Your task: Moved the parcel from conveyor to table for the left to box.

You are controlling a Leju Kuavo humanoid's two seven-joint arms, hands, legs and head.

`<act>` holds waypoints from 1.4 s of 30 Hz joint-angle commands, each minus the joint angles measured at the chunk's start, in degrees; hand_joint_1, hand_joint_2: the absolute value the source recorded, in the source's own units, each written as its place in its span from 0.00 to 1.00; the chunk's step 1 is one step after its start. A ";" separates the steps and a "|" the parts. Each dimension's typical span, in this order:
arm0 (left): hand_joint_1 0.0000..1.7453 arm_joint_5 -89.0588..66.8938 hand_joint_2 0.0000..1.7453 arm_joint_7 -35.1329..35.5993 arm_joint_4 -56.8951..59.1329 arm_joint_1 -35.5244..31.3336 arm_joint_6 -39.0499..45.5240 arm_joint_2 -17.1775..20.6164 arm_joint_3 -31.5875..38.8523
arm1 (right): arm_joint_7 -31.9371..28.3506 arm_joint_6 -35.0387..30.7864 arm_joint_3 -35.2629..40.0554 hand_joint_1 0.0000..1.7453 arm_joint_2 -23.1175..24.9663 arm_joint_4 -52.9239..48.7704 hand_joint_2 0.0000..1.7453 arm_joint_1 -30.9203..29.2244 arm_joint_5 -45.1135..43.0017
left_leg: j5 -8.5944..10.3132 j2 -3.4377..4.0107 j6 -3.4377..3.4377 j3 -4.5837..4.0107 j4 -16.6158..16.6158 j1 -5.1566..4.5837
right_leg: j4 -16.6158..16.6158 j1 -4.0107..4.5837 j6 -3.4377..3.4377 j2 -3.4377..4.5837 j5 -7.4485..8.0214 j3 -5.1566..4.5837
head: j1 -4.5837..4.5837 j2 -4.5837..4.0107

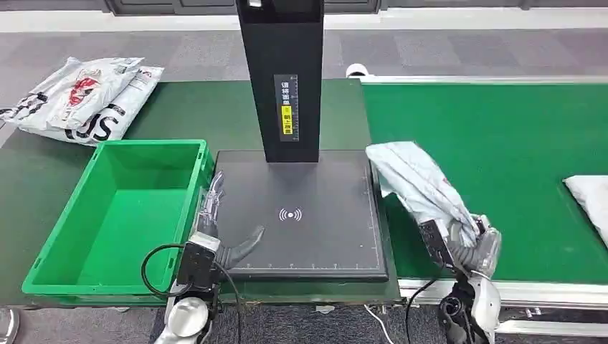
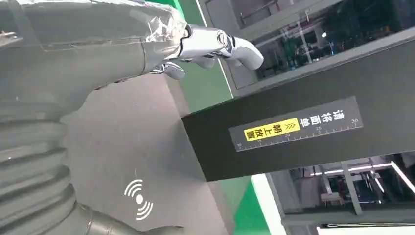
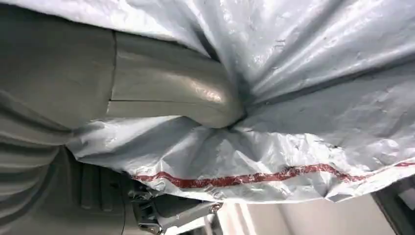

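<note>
A crumpled grey plastic parcel (image 1: 419, 183) with a red stripe hangs over the seam between the black scanner pad (image 1: 301, 215) and the green conveyor (image 1: 502, 165). My right hand (image 1: 466, 240) grips its near end from below; in the right wrist view the thumb (image 3: 171, 98) presses into the parcel (image 3: 303, 142). My left hand (image 1: 219, 229) rests open at the pad's left edge beside the green box (image 1: 122, 215), fingers (image 2: 215, 46) stretched out with nothing in them.
A black scanner post (image 1: 283, 79) stands at the back of the pad. Several white and red parcels (image 1: 82, 97) lie at the table's far left. Another white parcel (image 1: 591, 193) lies at the conveyor's right edge.
</note>
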 commanded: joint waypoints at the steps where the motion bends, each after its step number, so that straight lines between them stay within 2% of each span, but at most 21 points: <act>1: 0.00 -0.04 1.00 -1.18 6.19 -3.84 -0.44 -1.44 1.27 | -11.54 -1.12 10.05 1.00 6.41 -27.59 1.00 -2.78 -3.68 | -0.03 0.37 0.02 0.00 0.03 -0.04 | 0.07 -0.03 -0.02 0.28 0.06 -0.14 | 0.00 0.00; 3: 0.00 0.13 1.00 -1.42 7.48 -4.89 0.07 -1.75 1.17 | -17.24 -1.12 8.78 1.00 9.23 -29.19 1.00 -4.59 -5.05 | 0.01 0.38 0.01 -0.03 0.03 -0.03 | 0.06 -0.01 -0.02 0.28 0.09 -0.18 | 0.00 0.00; 5: 0.00 0.38 1.00 -1.80 8.63 -5.60 0.56 -1.87 1.10 | -20.34 -1.12 10.32 1.00 10.44 -29.80 1.00 -5.26 -7.05 | 0.03 0.36 0.00 -0.02 0.03 -0.06 | 0.11 -0.04 -0.03 0.26 0.09 -0.20 | 0.00 0.00; 9: 0.00 1.02 1.00 -2.67 9.44 -5.72 1.10 -1.68 1.24 | -18.21 -1.12 15.89 1.00 9.25 -27.34 1.00 -6.01 -6.62 | 0.05 0.18 -0.01 0.05 -0.02 -0.02 | 0.00 -0.01 -0.01 0.13 0.05 -0.03 | 0.00 0.00; 11: 0.00 1.26 1.00 -3.05 9.56 -5.87 1.06 -1.59 1.17 | -15.07 -1.12 21.74 1.00 6.59 -23.66 1.00 -7.05 -6.06 | 0.05 0.24 0.00 0.10 -0.03 -0.03 | -0.01 -0.02 0.00 0.19 0.06 0.00 | 0.00 0.00; 12: 0.00 1.46 1.00 -3.20 9.63 -6.29 1.06 -1.55 1.12 | -11.59 -1.12 26.64 1.00 5.25 -19.64 1.00 -8.67 -4.40 | 0.06 0.31 0.01 0.12 -0.07 -0.01 | -0.07 0.00 0.00 0.24 0.10 0.02 | 0.00 0.00; 14: 0.00 1.88 1.00 -3.27 9.56 -6.74 1.20 -1.27 1.04 | -7.31 -0.16 31.68 1.00 4.01 -13.72 1.00 -10.94 -2.64 | 0.04 0.39 0.00 0.15 -0.06 0.01 | -0.07 0.02 -0.01 0.32 0.12 0.03 | 0.00 0.00; 17: 0.00 1.90 1.00 -3.26 9.50 -6.78 1.18 -1.21 1.04 | -7.04 -1.12 32.24 1.00 4.06 -12.52 1.00 -11.35 -2.71 | 0.06 0.43 0.00 0.18 -0.09 0.05 | -0.13 0.07 -0.01 0.35 0.16 0.08 | 0.00 0.00; 20: 0.00 1.97 1.00 -3.24 9.42 -6.73 1.14 -1.16 1.03 | -7.24 -1.12 32.20 1.00 3.73 -12.44 1.00 -11.43 -3.21 | 0.08 0.12 -0.01 0.12 -0.06 0.02 | -0.07 0.03 -0.01 0.08 0.06 0.06 | 0.00 0.00; 22: 0.00 2.48 1.00 -3.21 9.00 -6.52 1.46 -0.68 0.82 | -2.50 4.21 35.25 1.00 2.38 -8.56 1.00 -12.97 -1.29 | 0.06 0.07 0.00 0.12 -0.06 0.02 | -0.07 0.04 0.00 0.07 0.05 0.08 | 0.00 -0.02; 25: 0.00 2.95 1.00 -3.02 7.59 -5.62 1.42 -0.15 0.89 | 2.79 7.29 38.70 1.00 2.04 1.17 1.00 -15.08 1.97 | 0.06 0.30 0.02 0.25 -0.14 0.04 | -0.19 0.06 0.01 0.28 0.13 0.16 | 0.00 0.00; 29: 0.00 3.18 1.00 -2.44 6.51 -4.91 2.04 0.45 1.27 | 9.85 12.15 41.42 1.00 1.16 9.11 1.00 -13.74 6.94 | 0.10 0.20 -0.01 0.26 -0.18 0.07 | -0.22 0.08 -0.01 0.16 0.12 0.22 | 0.00 -0.02; 33: 0.00 3.33 1.00 -2.27 6.16 -4.64 2.22 0.55 1.35 | 10.37 12.63 41.75 1.00 0.71 9.58 1.00 -13.15 7.15 | 0.06 -0.03 -0.01 0.16 -0.11 0.06 | -0.14 0.08 -0.01 0.01 0.05 0.18 | 0.00 0.00; 42: 0.00 3.24 1.00 -1.37 0.95 -0.03 3.09 1.29 2.96 | 20.23 17.24 42.08 1.00 -4.06 13.59 1.00 -7.89 14.70 | 0.04 -0.11 0.00 0.21 -0.15 0.05 | -0.19 0.06 0.00 -0.07 0.00 0.25 | 0.00 0.00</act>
